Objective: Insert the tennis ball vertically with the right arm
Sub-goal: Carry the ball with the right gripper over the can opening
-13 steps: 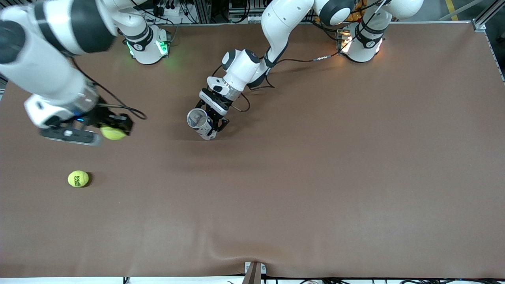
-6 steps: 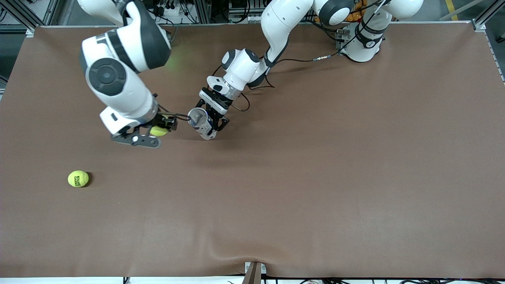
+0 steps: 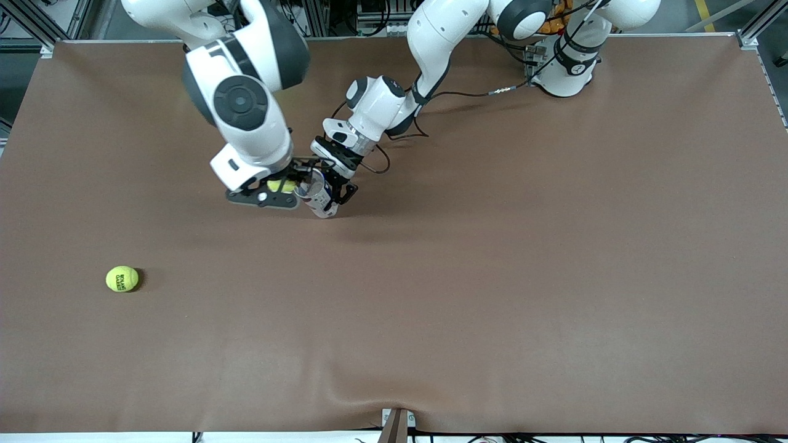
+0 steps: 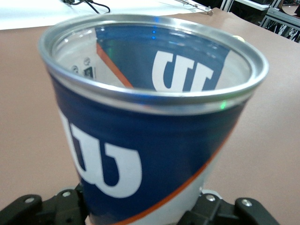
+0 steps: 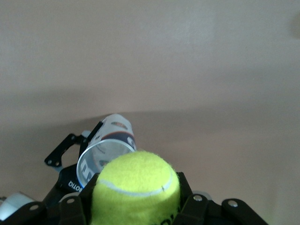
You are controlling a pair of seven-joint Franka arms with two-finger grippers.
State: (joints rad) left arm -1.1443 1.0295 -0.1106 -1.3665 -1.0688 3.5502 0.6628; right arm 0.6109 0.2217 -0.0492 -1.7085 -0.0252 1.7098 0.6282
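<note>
A yellow tennis ball (image 3: 280,184) (image 5: 136,187) sits between the fingers of my right gripper (image 3: 282,186) (image 5: 136,204), which is shut on it. The ball hangs right beside the open mouth of a blue and white ball can (image 3: 315,195) (image 4: 150,117) (image 5: 105,152), apart from the rim. My left gripper (image 3: 332,189) (image 4: 140,213) is shut on the can's lower part and holds it mouth up with a slight tilt. The inside of the can shows nothing in it.
A second tennis ball (image 3: 122,279) lies on the brown table (image 3: 492,277) toward the right arm's end, nearer to the front camera than the can. The left arm's cable (image 3: 375,161) loops beside its wrist.
My right arm has swung in from its end of the table, carrying the ball up to the can's mouth. The left gripper and the can have stayed in place.
</note>
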